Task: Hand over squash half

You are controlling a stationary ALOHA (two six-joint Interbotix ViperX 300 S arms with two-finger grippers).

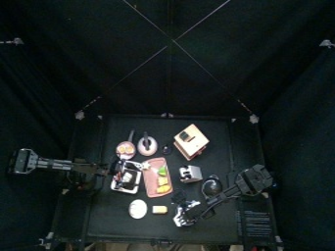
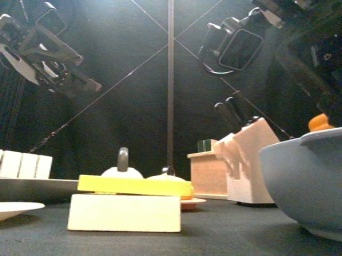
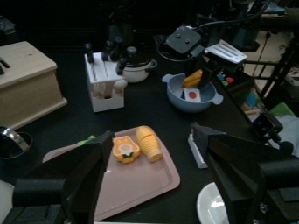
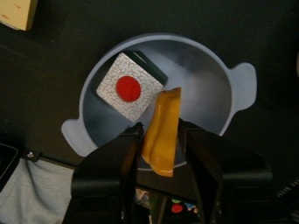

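My right gripper [image 4: 165,166] is shut on a long orange squash piece [image 4: 163,131] and holds it just above a blue-grey bowl [image 4: 216,83]. A white square with a red dot [image 4: 126,86] lies in the bowl. The left wrist view shows the bowl [image 3: 193,96] with the orange piece [image 3: 193,79] in it. My left gripper [image 3: 149,140] is open and hovers to the left of a pink tray [image 3: 140,179]. Two orange vegetable pieces [image 3: 126,150] lie on the tray. In the top view the left gripper [image 1: 131,176] is at the tray's left and the right gripper [image 1: 183,208] is front right.
A white knife block [image 3: 105,87] and a wooden box [image 3: 30,83] stand to the right of the tray. A white plate [image 1: 139,209] lies at the front. A yellow block on a cream block [image 2: 127,185] sits near the front edge. A kettle [image 2: 123,165] stands behind it.
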